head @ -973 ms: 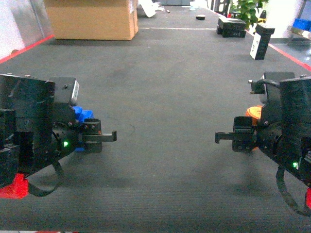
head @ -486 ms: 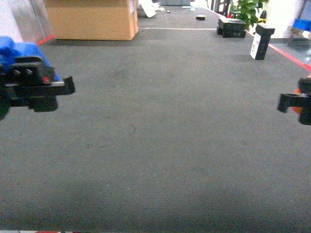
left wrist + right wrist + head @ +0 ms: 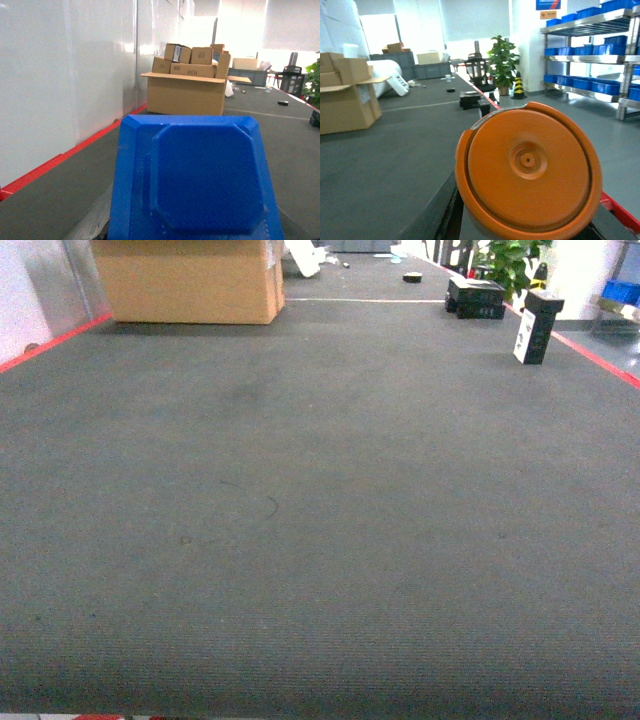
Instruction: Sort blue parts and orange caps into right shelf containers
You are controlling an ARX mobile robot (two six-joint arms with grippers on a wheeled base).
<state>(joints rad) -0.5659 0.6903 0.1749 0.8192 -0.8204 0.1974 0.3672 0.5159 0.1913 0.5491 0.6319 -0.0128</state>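
Blue part [image 3: 197,182] fills the left wrist view's centre, orange cap [image 3: 527,172] the right's; finger state can't be told.

Neither arm shows in the head view. The left wrist camera looks out level, its view filled by a blue part [image 3: 197,180] carried close before it. The right wrist camera likewise carries an orange cap [image 3: 527,167] upright. The jaws themselves are hidden behind these.
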